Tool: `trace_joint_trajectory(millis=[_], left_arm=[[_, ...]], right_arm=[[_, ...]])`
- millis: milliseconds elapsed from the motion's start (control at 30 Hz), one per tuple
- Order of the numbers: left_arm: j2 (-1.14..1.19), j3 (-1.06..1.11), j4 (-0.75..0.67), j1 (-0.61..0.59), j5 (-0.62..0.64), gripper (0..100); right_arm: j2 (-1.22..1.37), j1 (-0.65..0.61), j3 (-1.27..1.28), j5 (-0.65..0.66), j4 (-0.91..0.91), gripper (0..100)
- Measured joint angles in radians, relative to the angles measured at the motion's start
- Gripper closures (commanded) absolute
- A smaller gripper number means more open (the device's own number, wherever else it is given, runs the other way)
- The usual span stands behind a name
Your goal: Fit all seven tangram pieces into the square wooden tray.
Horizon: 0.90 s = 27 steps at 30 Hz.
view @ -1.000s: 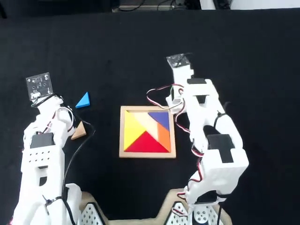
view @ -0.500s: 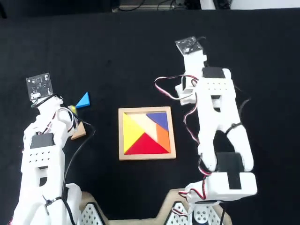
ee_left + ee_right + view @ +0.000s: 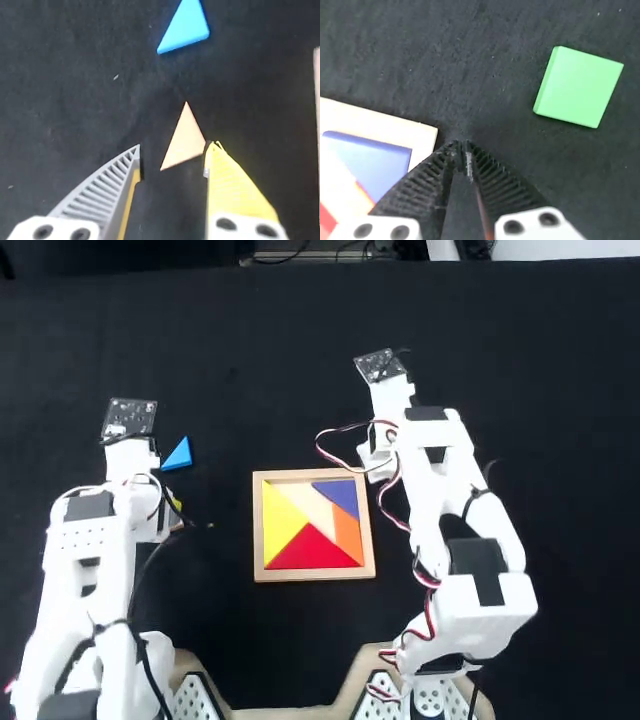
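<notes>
Robot lab, black cloth (image 3: 520,330), trailing cables (image 3: 300,254)

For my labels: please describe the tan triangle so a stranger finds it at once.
Start at the square wooden tray mid-table, then look to the left claw beside it. The tan triangle lies between its open tips; its neighbour, the blue triangle, lies farther off.
</notes>
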Motion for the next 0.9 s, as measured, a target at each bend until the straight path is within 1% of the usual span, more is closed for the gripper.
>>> trace_joint_trajectory(millis=[100, 200, 333, 467, 600, 700, 900], left_arm=[[0.095, 0.002, -0.055, 0.008, 0.009, 79], [0.199, -0.021, -0.063, 0.041, 0.002, 79], [0.348, -0.132, -0.058, 0.061, -0.107, 79], [0.44, -0.269, 0.044, 0.064, -0.199, 79], [0.47, -0.351, 0.112, 0.055, -0.242, 79], [0.473, -0.364, 0.144, 0.04, -0.281, 79], [0.473, -0.364, 0.147, 0.04, -0.305, 79]], right_arm=[[0.005, 0.031, 0.0, 0.0, -0.018, 98.6], [0.006, 0.06, 0.0, 0.0, -0.043, 98.6], [0.006, 0.063, 0.0, 0.0, -0.049, 98.6], [0.006, 0.063, 0.0, 0.0, -0.052, 98.6], [0.006, 0.063, 0.0, 0.0, -0.052, 98.6], [0.006, 0.063, 0.0, 0.0, -0.052, 98.6], [0.006, 0.063, 0.0, 0.0, -0.052, 98.6]])
